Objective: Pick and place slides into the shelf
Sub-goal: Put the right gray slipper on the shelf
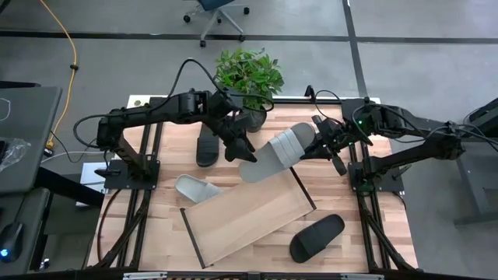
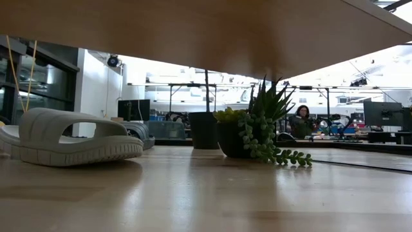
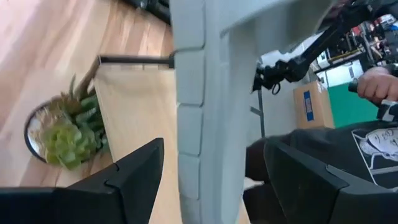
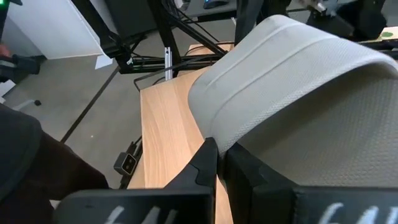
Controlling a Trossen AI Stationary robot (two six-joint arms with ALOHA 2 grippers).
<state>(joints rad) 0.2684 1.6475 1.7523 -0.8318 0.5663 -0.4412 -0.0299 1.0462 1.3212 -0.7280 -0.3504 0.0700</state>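
A light grey slide [image 1: 278, 152] hangs in the air over the far right corner of the shelf [image 1: 249, 222], a light-wood tray lying askew on the table. My right gripper [image 1: 317, 143] is shut on the slide's strap end. My left gripper [image 1: 243, 152] is open at the slide's other end. Its two fingers [image 3: 134, 171] stand on either side of the slide's ribbed sole edge [image 3: 202, 124], with a gap showing on each side. A second light grey slide [image 1: 196, 188] lies on its sole by the shelf's left corner. One black slide [image 1: 208, 148] lies behind it, another [image 1: 317, 236] at the near right. My right gripper pinches the light grey slide between its two shut fingers [image 4: 208, 163], at the edge just below the ribbed strap [image 4: 273, 59]. The fingers hide the exact spot. They come from the table's right side, slanting slightly down. The slide is lifted clear of table and shelf.
A leafy potted plant [image 1: 249, 76] stands at the table's far edge, just behind both grippers. A small succulent pot [image 3: 62, 134] sits beside the shelf. A person in a dark shirt [image 3: 348, 149] shows beyond the table. Bare wood lies between the shelf and the table's near edge.
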